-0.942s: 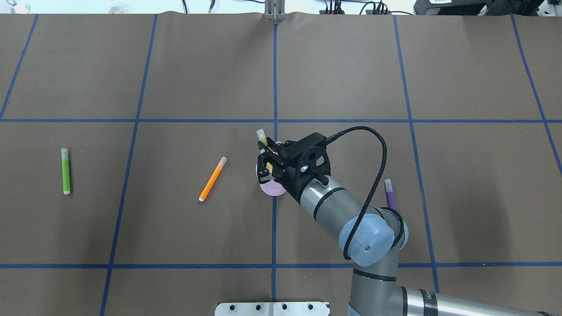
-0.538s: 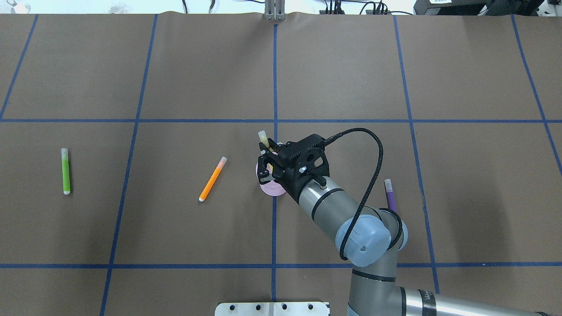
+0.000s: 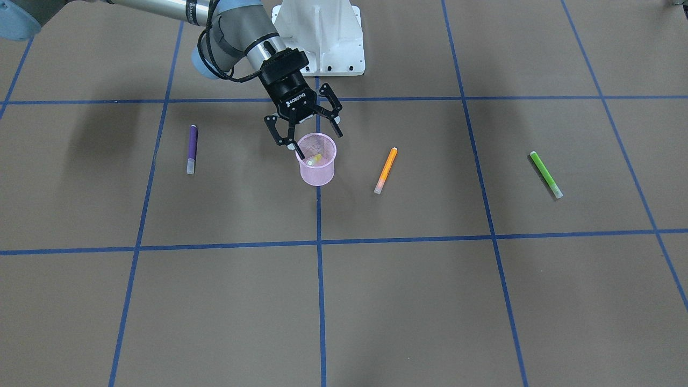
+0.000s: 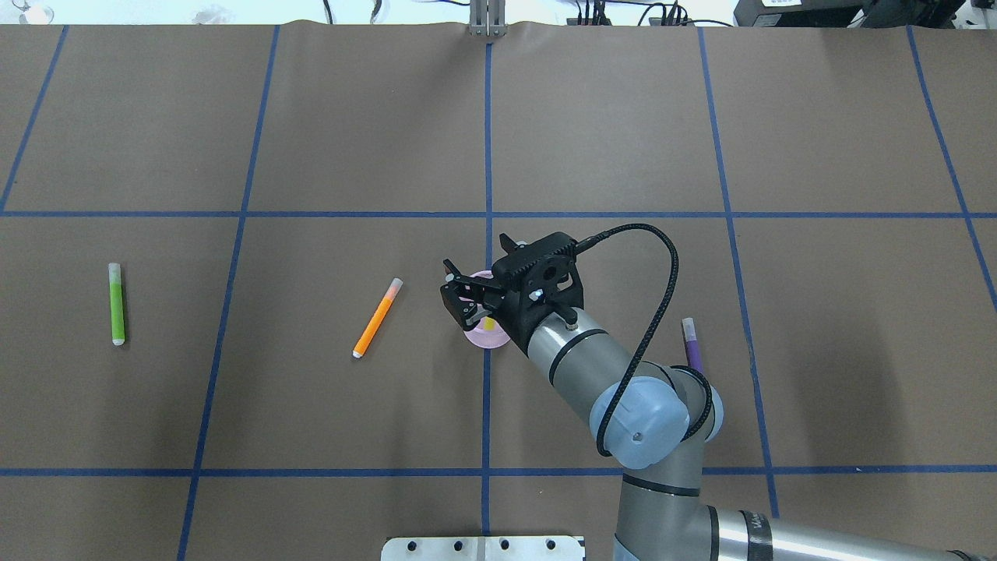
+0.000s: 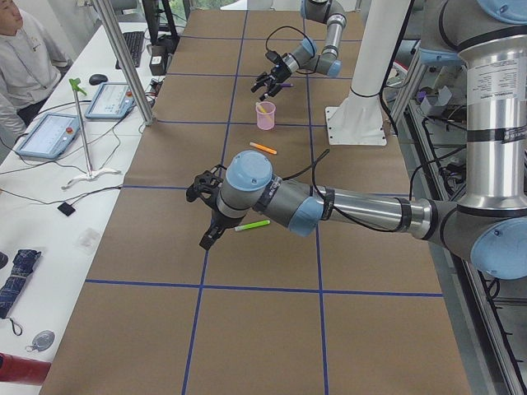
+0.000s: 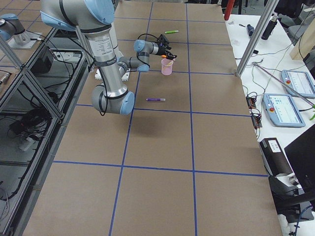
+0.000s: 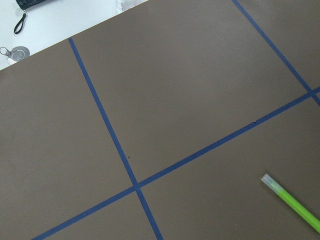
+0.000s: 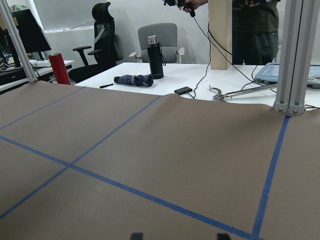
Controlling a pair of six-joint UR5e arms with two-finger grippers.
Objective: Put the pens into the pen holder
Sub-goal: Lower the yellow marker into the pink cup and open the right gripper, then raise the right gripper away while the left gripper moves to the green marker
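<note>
The pink mesh pen holder (image 3: 317,171) stands upright near the table's middle, also in the overhead view (image 4: 487,337). A yellow pen (image 3: 315,159) lies inside it. My right gripper (image 3: 314,137) hovers just above the holder's rim, open and empty, its jaws spread wide (image 4: 461,297). An orange pen (image 4: 377,318) lies left of the holder, a green pen (image 4: 116,304) at the far left, and a purple pen (image 4: 692,345) is partly hidden by my right arm. My left gripper (image 5: 203,188) hangs above the green pen (image 7: 293,202); it is open.
The white robot base (image 3: 322,37) stands behind the holder. Blue tape lines divide the brown table cover into squares. A desk with tablets and a seated person (image 5: 20,49) lines the table's far side.
My right gripper held the yellow pen upright over the holder. It has opened, and the pen has dropped into the holder.
</note>
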